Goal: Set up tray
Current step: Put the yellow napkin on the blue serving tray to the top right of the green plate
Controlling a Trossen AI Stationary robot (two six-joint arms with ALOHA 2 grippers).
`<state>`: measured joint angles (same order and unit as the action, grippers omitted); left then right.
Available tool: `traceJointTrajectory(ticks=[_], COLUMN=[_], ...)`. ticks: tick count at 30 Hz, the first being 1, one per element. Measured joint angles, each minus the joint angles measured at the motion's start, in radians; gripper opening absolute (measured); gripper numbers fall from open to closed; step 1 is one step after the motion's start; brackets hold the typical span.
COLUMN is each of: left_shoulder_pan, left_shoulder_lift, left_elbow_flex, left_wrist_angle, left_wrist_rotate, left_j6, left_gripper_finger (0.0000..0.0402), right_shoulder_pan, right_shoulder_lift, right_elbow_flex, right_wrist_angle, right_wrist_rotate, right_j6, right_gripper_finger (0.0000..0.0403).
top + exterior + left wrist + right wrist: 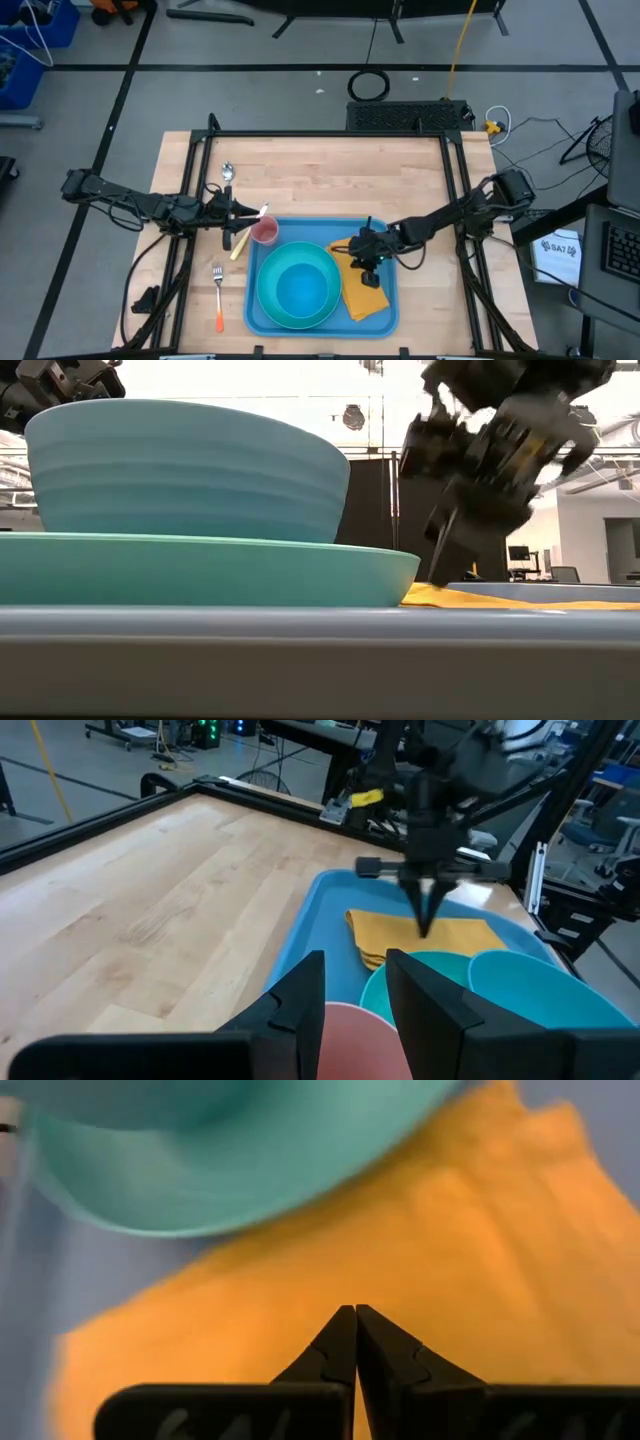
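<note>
The blue tray lies at the table's near middle. On it stand a teal plate with a teal bowl, and on its right side lies a folded yellow napkin. My left gripper reaches in level from the table's left, with a pink cup by its fingers at the tray's far left corner. My right gripper is shut. It slants down over the napkin's far part, and its tips stand right at the cloth. My left gripper has the pink cup's top by its two fingers and comes at it level from the table's left. The picture's lower edge cuts off the view there, so whether it holds the cup, and with what kind of hold, cannot be told. My right gripper's shut tips reach the napkin's far part; I cannot tell whether they touch it.
An orange-handled fork lies on the table left of the tray, and a spoon farther back. A pale-handled knife lies at the tray's left rim below my left gripper. Bare wood stretches across the far half.
</note>
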<state>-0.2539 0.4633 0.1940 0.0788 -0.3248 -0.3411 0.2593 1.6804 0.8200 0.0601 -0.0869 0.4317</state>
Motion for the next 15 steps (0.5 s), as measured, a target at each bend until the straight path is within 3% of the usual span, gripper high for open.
traceJointTrajectory(ticks=[7, 15], left_shoulder_pan=[0.0, 0.0], left_shoulder_lift=[0.0, 0.0], left_elbow_flex=[0.0, 0.0], left_wrist_angle=[0.0, -0.001], left_wrist_rotate=[0.0, 0.0], left_j6=[-0.005, -0.003], left_gripper_finger=[0.0113, 0.0113], right_shoulder_pan=[-0.057, -0.024], right_shoulder_lift=[0.068, 0.051], right_elbow_flex=[0.004, 0.004], right_wrist_angle=[-0.029, -0.156], right_wrist_rotate=[-0.013, 0.178], right_j6=[0.019, 0.241], right_gripper_finger=[0.0, 0.0])
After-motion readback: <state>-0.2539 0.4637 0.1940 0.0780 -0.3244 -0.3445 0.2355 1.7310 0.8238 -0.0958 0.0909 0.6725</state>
